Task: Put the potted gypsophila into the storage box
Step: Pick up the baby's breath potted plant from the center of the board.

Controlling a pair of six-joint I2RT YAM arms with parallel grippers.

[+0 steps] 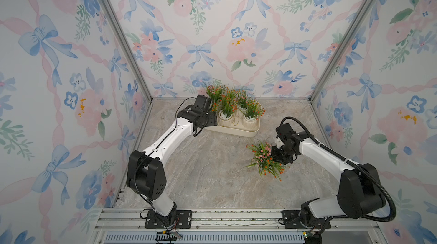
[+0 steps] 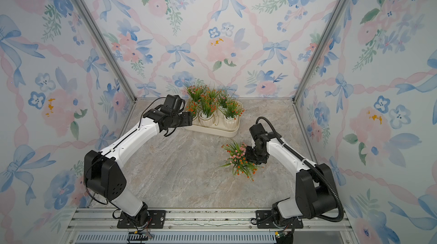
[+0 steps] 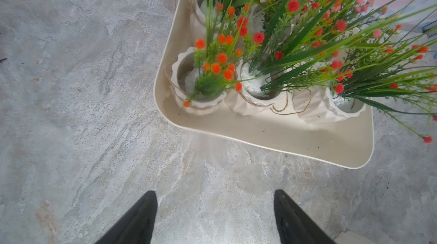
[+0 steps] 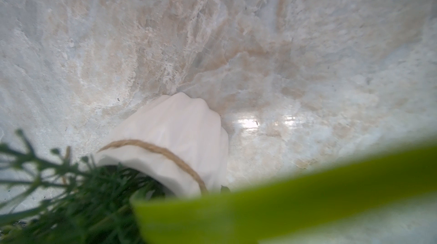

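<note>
Potted gypsophila (image 1: 263,158) at right claw (image 1: 277,156), opening hidden

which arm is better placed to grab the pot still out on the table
Right. The right gripper is down among the sprigs of the loose potted gypsophila. The left gripper hangs open beside the storage box, well away from that pot.

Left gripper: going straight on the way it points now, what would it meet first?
Probably the bare table, just short of the near rim of the storage box. The left gripper, open, tilts down at the marble; depth is unclear, so the rim could come first.
</note>
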